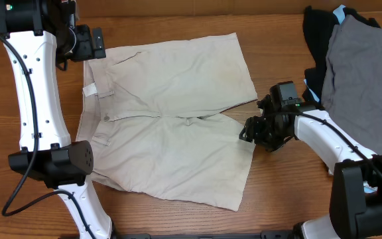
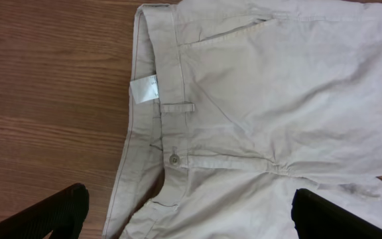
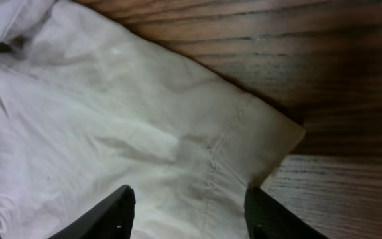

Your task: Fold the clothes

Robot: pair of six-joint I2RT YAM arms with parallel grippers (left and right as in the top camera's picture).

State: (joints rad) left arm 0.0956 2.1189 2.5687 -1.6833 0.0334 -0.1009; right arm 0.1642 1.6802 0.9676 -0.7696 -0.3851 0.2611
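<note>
The beige khaki shorts [image 1: 171,113] lie spread flat on the wooden table, waistband to the left and both legs to the right. The white inner label [image 1: 90,89] shows at the waistband. My left gripper [image 1: 91,45] is open and empty, raised over the shorts' top-left corner. The left wrist view shows the waistband [image 2: 152,46], label [image 2: 144,89] and button [image 2: 174,159] between its spread fingers [image 2: 188,216]. My right gripper [image 1: 247,129] is closing at the near leg's hem. In the right wrist view its fingers [image 3: 188,196] are closing over the cloth beside the hem corner [image 3: 270,136].
A grey garment [image 1: 367,79] lies over a black garment [image 1: 320,40] at the back right, close to the right arm. Bare wood table [image 1: 277,40] surrounds the shorts. The left arm's base [image 1: 52,162] stands by the waistband's near end.
</note>
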